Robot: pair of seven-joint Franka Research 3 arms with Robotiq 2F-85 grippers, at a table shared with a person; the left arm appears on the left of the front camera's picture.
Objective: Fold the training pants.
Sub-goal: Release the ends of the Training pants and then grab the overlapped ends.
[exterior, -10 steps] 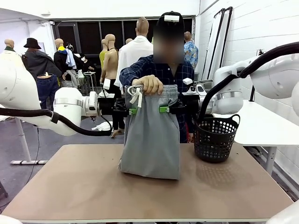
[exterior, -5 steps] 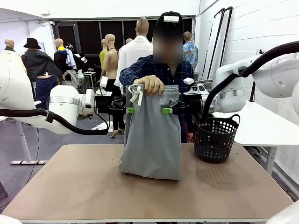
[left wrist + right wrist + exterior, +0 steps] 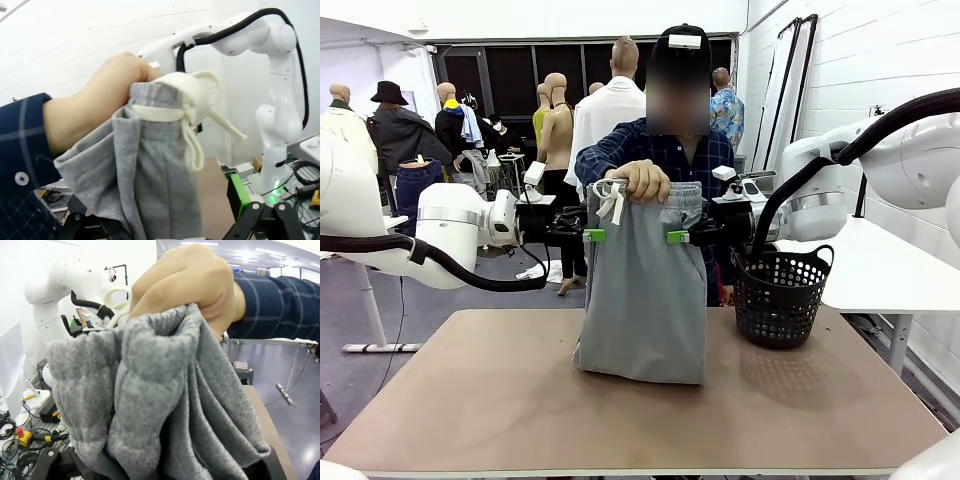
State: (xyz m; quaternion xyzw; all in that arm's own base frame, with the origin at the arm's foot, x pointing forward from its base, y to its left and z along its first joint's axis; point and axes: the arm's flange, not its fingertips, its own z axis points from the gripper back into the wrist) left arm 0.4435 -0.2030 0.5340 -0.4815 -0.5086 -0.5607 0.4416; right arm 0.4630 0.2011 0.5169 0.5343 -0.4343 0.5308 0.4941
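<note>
Left arm has slid back toward its own side, so the left gripper (image 3: 592,236) now sits right at the left edge of the training pants (image 3: 645,300) instead of over the fabric, and the right gripper (image 3: 680,237) has eased out a touch too. The pants hang long axis straight up and down over the far middle of the table (image 3: 470,400), bottom end slumped on the tabletop, basket (image 3: 782,295) off to the robot's right. The person's hand (image 3: 640,180) is fisted tight around the bunched waistband (image 3: 682,192), carrying the weight. Both grippers flank the cloth just under that hand, one per side, about equally close. In the wrist views both look spread, fingers wide with grey fabric between them, not clamping it. I'd guess the next grab comes in sideways from both edges.
</note>
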